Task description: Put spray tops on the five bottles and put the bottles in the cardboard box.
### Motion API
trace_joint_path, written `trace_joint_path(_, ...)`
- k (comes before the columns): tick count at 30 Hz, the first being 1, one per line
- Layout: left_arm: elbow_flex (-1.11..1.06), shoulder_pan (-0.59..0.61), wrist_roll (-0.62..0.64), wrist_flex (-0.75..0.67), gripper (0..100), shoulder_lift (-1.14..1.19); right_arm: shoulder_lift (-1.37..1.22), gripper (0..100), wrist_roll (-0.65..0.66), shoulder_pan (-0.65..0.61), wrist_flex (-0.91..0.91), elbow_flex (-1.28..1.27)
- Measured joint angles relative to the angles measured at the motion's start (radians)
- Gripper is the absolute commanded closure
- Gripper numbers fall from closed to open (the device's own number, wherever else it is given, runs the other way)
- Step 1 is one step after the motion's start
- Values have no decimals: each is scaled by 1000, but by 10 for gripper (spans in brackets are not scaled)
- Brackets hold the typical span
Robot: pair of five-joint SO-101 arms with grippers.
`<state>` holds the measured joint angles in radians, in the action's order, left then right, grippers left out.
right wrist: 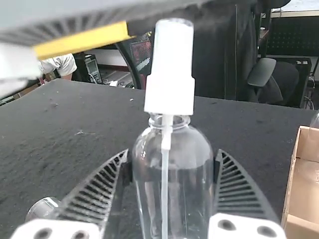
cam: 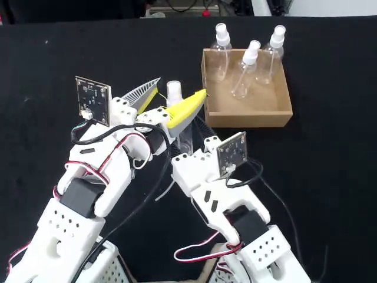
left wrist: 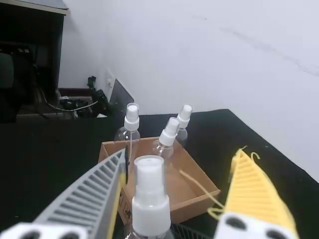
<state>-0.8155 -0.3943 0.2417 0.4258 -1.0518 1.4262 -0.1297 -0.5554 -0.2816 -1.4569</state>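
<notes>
While the bottle (right wrist: 172, 189) is clamped at its body by the right claw (right wrist: 172, 155), the left claw (left wrist: 180, 152) is spread apart around its spray top (left wrist: 149, 194); the box (cam: 247, 118) is seen beyond.

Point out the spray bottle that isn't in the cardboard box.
The bottle clamped in the right gripper, upright outside the box; the other three sit inside it.

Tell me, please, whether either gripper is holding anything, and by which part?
The right gripper is shut on the clear bottle, clamping its body on both sides. The left gripper straddles the spray top with fingers apart, holding nothing.
</notes>
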Motion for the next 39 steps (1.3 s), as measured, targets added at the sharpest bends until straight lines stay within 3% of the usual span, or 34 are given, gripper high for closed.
trace_joint_path(6,69,0,-2,18,737,0,0,801,0,0,0,0)
trace_joint_path(11,153,2,-2,150,754,-6,0,801,0,0,0,0)
trace_joint_path(19,192,106,-2,11,755,43,0,801,0,0,0,0)
trace_joint_path(25,195,169,-2,0,755,192,0,801,0,0,0,0)
trace_joint_path(39,124,169,2,0,755,244,0,801,0,0,0,0)
